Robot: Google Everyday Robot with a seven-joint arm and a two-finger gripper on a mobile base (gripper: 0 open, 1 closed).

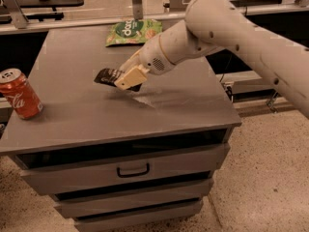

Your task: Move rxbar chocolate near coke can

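The gripper (126, 79) hangs over the middle of the grey counter (188, 103), a little left of centre, at the end of 1 pale arm (227, 28) that reaches in from the upper right. Its tan jaws are closed narrow on the rxbar chocolate (106, 75), pinching the flat black wrapper across its width.

The bar lies nearly level, tilted slightly. Its left end sticks out beyond the jaws toward the left side of the counter, and white lettering shows faintly on that exposed part. The other end is covered by the jaws, with a dark sliver showing just beneath them. A shadow sits on the counter directly below. The bar clears the surface.

The coke can (20, 94) stands upright at the counter's left edge, near the front, well apart from the bar. Bare grey surface lies between the 2. Its red side with white script faces the camera and its silver top is visible.

A green snack bag (133, 31) lies flat at the back of the counter, behind the gripper and apart from it. Below the counter top, 1 drawer (87, 175) with a dark handle (133, 170) faces forward.
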